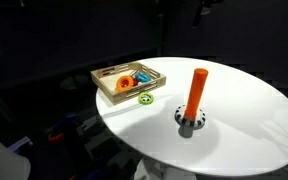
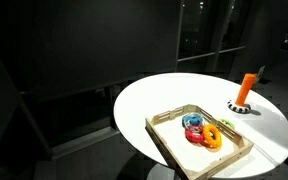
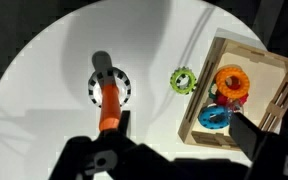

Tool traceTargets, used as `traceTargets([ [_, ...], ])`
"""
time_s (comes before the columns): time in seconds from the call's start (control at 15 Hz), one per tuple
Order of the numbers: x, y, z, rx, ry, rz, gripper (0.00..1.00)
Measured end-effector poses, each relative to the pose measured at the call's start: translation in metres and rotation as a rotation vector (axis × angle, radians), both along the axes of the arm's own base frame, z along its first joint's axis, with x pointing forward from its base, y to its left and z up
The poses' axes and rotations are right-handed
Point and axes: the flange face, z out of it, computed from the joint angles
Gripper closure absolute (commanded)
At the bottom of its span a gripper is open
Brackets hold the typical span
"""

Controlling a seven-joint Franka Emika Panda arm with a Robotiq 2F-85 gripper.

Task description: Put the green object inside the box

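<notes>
- Plainly, the small bright green ring-like piece [image 3: 183, 80] lay flat on the round white table [image 3: 44, 80], ahead of the gripper [image 3: 176, 140] and roughly in line with the gap between its fingers.
- It sat outside the shallow light-wood rectangular tray [image 3: 202, 95], just beside the tray's outer wall with a narrow strip of table showing between them; an exterior view [image 1: 145, 98] showed the same spot.
- Inside the tray, ahead of the gripper and off toward one finger, lay an orange ring [image 3: 231, 82] and a blue piece [image 3: 215, 117], close together.
- On the gripper's other side stood a tall orange cylinder [image 3: 109, 105], upright on a round black-and-white base [image 3: 111, 88], well apart from the green piece.
- The gripper's dark fingers stood wide apart at the bottom of the wrist view, with nothing between them, above the table and clear of every object.
- From an exterior view the green piece was visible beside the tray.
</notes>
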Motion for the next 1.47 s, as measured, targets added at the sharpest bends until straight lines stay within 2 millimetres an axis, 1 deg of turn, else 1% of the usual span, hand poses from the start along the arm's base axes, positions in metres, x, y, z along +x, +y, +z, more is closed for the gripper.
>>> traceTargets([
  [0.2,0.0,0.0,0.0,-0.001,-0.001,0.0,0.0],
  [0.33,0.001,0.004,-0.002,-0.007,0.006,0.007,0.0],
  [0.47,0.006,0.014,-0.007,-0.02,0.004,0.025,0.0],
  [0.73,0.018,0.042,-0.023,-0.06,-0.015,0.07,0.0],
  [0.87,0.022,0.055,-0.037,-0.092,-0.017,0.088,0.0],
  [1.0,0.023,0.067,-0.055,-0.13,-0.013,0.1,0.0],
  [1.27,0.018,0.088,-0.099,-0.209,-0.006,0.092,0.0],
  [1.47,0.012,0.097,-0.126,-0.251,-0.003,0.066,0.0],
])
